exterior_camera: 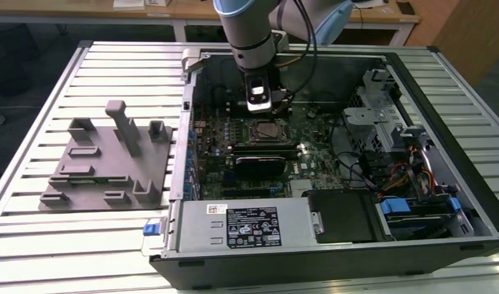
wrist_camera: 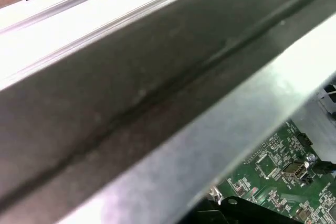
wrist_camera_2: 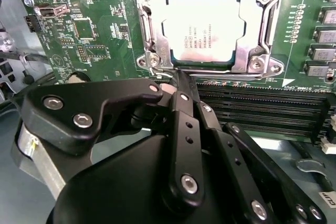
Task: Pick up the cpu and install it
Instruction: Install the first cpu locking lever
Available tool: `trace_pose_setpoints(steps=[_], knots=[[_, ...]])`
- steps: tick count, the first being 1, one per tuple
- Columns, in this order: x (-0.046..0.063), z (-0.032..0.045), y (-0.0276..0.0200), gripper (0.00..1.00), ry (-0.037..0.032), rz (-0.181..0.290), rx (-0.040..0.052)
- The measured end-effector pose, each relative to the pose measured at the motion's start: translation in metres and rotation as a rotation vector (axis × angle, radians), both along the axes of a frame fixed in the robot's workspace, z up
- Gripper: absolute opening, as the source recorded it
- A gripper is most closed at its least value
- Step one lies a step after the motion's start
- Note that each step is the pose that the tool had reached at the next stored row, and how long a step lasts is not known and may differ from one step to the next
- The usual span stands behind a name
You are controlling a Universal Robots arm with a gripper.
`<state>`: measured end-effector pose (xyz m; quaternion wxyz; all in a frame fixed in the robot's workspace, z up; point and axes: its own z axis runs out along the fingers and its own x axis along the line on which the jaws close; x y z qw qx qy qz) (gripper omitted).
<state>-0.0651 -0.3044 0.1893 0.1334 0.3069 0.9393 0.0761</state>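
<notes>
Silvery metal caps the cpu (wrist_camera_2: 202, 22), which in the second wrist view lies flat and square inside its socket frame (wrist_camera_2: 148, 35) on the green motherboard (wrist_camera_2: 89, 40), apparently already seated. In the exterior view the chip (exterior_camera: 268, 130) sits near the middle of the open computer case (exterior_camera: 445, 202), with the arm's gripper (exterior_camera: 260, 109) just above and behind it. The second wrist view shows the gripper (wrist_camera_2: 176, 77) with its dark fingers (wrist_camera_2: 184, 95) drawn together to a narrow tip, holding nothing, poised at the socket's edge next to the memory slots (wrist_camera_2: 257, 106).

The chip looks light, rigid and thin, with a smooth top that would likely slip under a pinch. Its underside contacts are probably delicate, so opposite pale rim edges seem the safest hold, keeping it level.
</notes>
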Motion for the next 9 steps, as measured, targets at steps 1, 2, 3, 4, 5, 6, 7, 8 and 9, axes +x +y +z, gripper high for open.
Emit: trace_pose_setpoints(steps=[1, 2, 3, 4, 5, 6, 7, 8, 9], knots=[[0.0003, 0.0002, 0.0, 0.11, 0.0001, 0.0, 0.0], [0.0007, 0.0003, 0.0, 0.11, 0.0, 0.0, 0.0001], [0.001, 0.0005, 0.0, 0.11, 0.0, 0.0, 0.0002], [0.0012, 0.0008, 0.0, 0.11, 0.0, 0.0, 0.0002], [0.0014, 0.0012, 0.0, 0.11, 0.0002, 0.0, 0.0001], [0.0014, 0.0017, -0.0001, 0.11, 0.0003, 0.0, 0.0], [0.0016, 0.002, -0.0001, 0.11, 0.0003, 0.0, 0.0001], [0.0018, 0.0023, -0.0002, 0.11, 0.0002, 0.0, 0.0002], [0.0019, 0.0024, -0.0003, 0.11, 0.0001, 0.0, 0.0002]])
